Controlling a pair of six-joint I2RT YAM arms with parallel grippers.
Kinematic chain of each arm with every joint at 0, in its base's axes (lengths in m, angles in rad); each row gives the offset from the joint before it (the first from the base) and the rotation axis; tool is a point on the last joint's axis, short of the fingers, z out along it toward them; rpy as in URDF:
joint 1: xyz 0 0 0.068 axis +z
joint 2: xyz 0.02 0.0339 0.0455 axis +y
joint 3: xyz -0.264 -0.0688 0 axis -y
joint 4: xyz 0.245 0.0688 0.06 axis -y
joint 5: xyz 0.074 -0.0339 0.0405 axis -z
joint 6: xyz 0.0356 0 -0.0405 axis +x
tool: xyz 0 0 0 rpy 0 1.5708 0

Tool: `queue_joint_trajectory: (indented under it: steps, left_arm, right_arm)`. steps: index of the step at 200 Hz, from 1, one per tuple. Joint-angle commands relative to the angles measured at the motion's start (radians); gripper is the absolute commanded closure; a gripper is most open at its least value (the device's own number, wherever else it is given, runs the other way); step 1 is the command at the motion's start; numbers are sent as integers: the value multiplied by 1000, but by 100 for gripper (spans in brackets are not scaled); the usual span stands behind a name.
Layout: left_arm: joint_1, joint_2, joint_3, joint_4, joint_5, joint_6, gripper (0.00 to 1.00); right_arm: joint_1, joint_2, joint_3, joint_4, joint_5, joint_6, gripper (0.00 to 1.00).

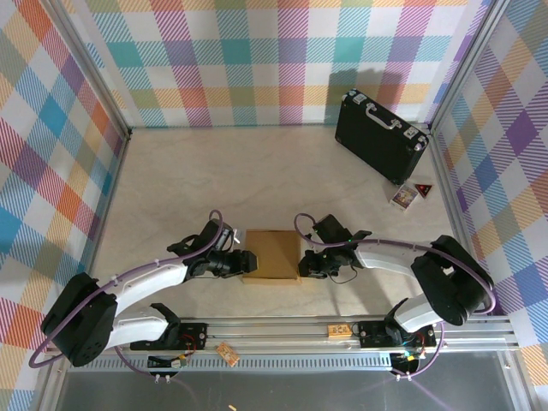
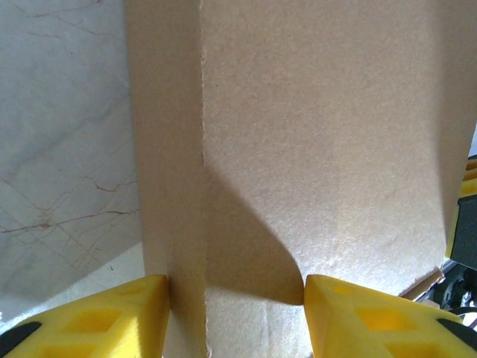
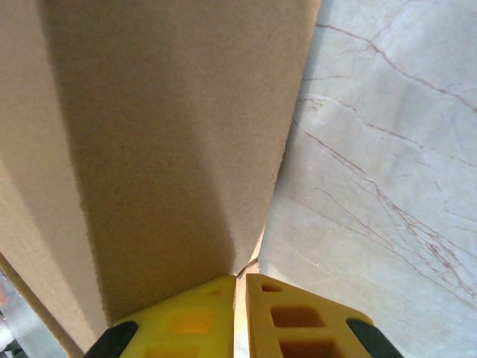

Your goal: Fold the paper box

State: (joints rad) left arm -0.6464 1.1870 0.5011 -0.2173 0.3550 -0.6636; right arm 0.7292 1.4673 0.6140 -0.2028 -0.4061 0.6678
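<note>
The paper box [image 1: 272, 253] is plain brown cardboard, lying as a squarish folded shape on the table between the two arms. My left gripper [image 1: 247, 261] is at its left side. In the left wrist view the cardboard [image 2: 313, 149] runs up from between the yellow fingers [image 2: 112, 317], which stand apart, so the left gripper [image 2: 237, 287] is not shut on it. My right gripper [image 1: 303, 264] is at the box's right side. In the right wrist view a cardboard panel [image 3: 171, 134] rises above the right gripper [image 3: 241, 280], whose jaws pinch a thin cardboard edge.
A black hard case [image 1: 381, 135] with silver trim leans at the back right. A small card packet [image 1: 404, 196] and a red triangle [image 1: 424, 189] lie in front of it. Checked walls enclose three sides. A metal rail [image 1: 342, 330] runs along the near edge.
</note>
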Motion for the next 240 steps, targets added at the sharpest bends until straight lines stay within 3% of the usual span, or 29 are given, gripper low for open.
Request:
queue_joint_trajectory:
  steps: [1, 49, 96, 136, 240]
  left_arm:
    - [-38, -1, -29, 95, 67, -41, 49]
    - [-55, 16, -38, 122, 58, -61, 48]
    - [-56, -1, 2, -33, -64, -8, 48]
    - [-56, -34, -5, -53, -77, -5, 48]
    - [-57, -65, -22, -88, -75, -11, 52]
  right_arm:
    - [35, 21, 2, 157, -115, 52, 87]
    - [36, 18, -19, 222, -163, 96, 85]
    - [35, -41, 20, -28, 49, -41, 82]
    - [33, -109, 1, -102, 109, -73, 80]
    - [36, -168, -73, -103, 47, -42, 82]
